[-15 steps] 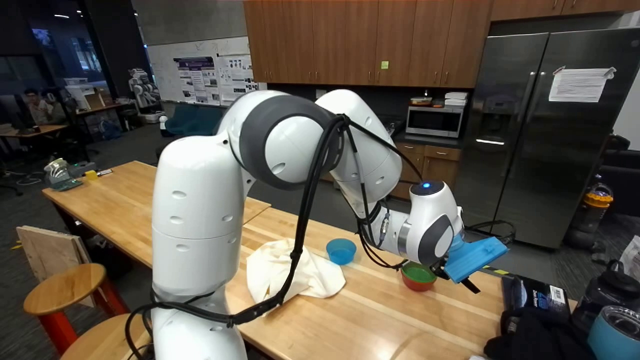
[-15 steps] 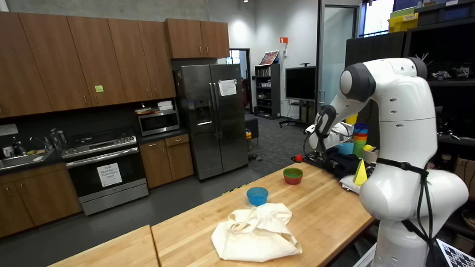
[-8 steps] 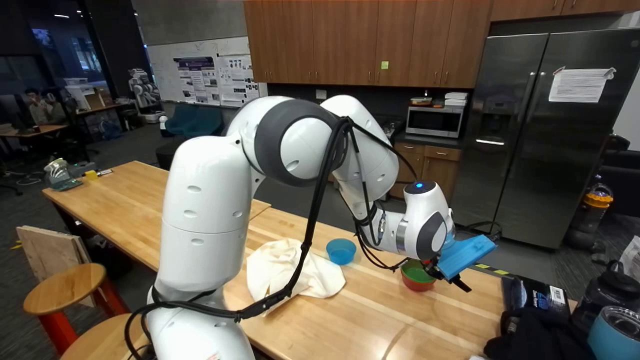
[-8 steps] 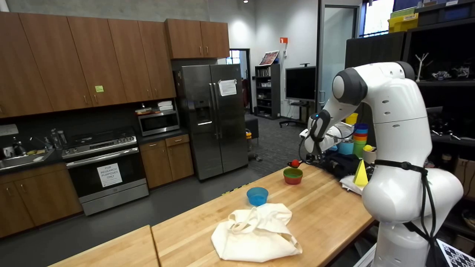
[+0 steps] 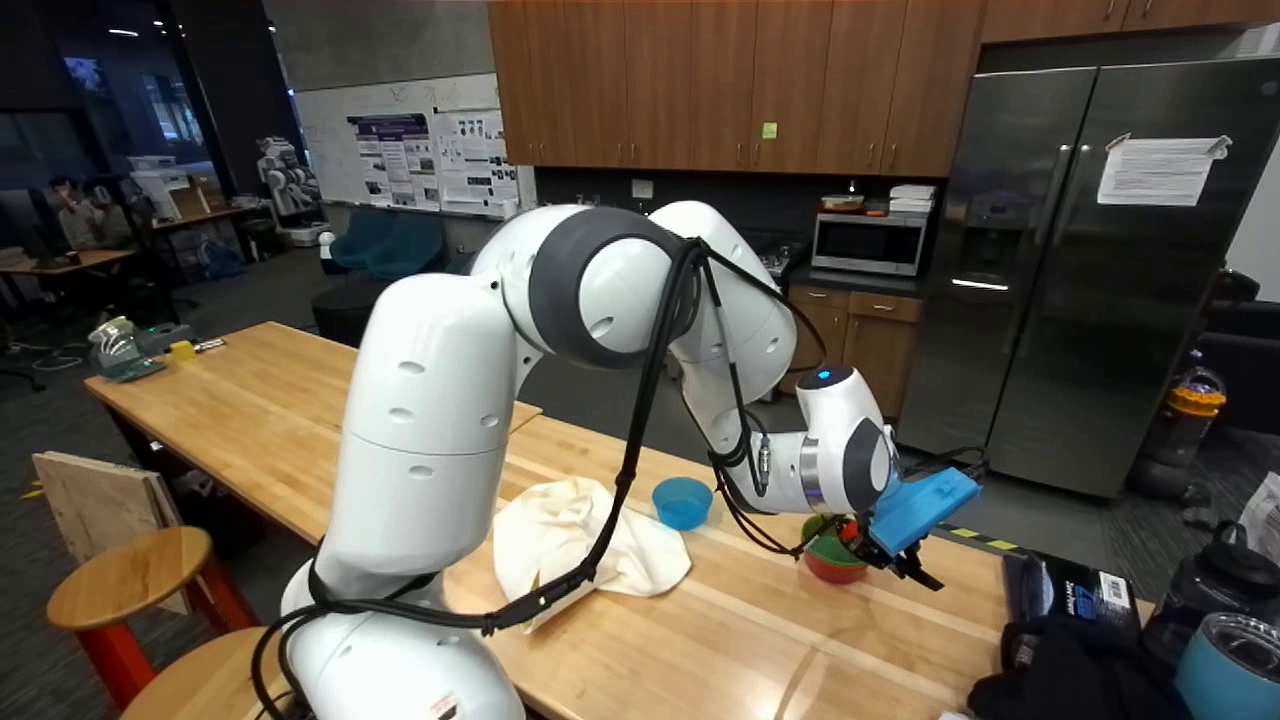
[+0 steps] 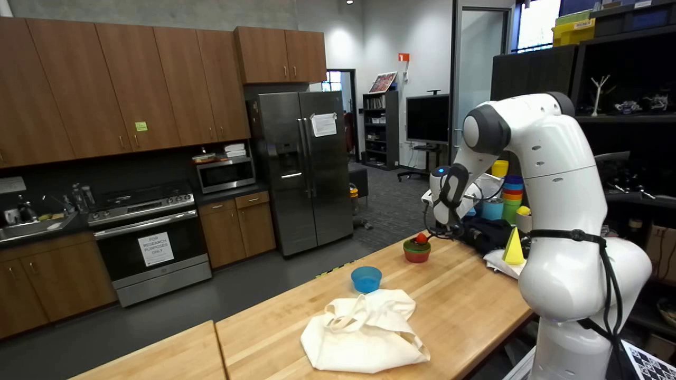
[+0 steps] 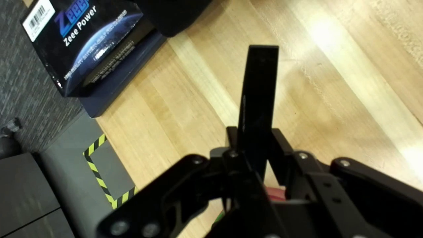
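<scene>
Utensil (image 7: 259, 89) sits pinched between the 2 jaws of the gripper (image 7: 255, 140).

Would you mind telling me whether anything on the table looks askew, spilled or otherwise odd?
Only the cream cloth stands out: it lies crumpled in a heap on the table, beside the blue bowl, and looks odd because it is neither spread flat nor folded. I see no spill or damage.
</scene>
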Motion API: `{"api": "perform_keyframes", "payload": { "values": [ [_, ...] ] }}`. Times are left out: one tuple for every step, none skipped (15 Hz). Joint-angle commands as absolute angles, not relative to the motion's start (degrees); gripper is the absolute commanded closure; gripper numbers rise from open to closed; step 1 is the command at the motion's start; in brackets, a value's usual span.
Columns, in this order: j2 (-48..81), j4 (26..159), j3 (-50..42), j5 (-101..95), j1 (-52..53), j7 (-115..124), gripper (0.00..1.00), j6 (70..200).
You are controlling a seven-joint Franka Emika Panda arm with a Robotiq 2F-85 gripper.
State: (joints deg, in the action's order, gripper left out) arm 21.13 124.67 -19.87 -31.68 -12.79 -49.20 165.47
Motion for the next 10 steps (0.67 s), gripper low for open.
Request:
{"api": "perform_keyframes", "payload": {
  "values": [
    [22.5, 122.2, -22.7, -38.9, -9.6, -41.9, 0.94, 163.2],
    [22.2, 122.1, -22.6, -40.7, -9.5, -40.6, 0.94, 162.6],
    [22.1, 122.0, -22.2, -42.2, -9.5, -39.4, 0.94, 162.2],
    [21.9, 121.8, -22.0, -44.4, -9.2, -37.9, 0.94, 161.6],
    [21.6, 121.6, -22.0, -46.8, -8.8, -36.3, 0.94, 160.7],
    [21.4, 121.2, -22.0, -49.4, -8.3, -34.7, 0.94, 159.4],
    [21.1, 120.6, -22.2, -52.8, -7.5, -32.5, 0.94, 157.0],
    [21.0, 119.9, -22.3, -56.6, -6.8, -30.1, 0.94, 154.5],
    [20.8, 119.3, -21.5, -59.4, -6.8, -28.6, 0.94, 151.9],
    [20.4, 119.1, -20.3, -61.6, -7.1, -28.0, 0.94, 148.7]
  ]
}}
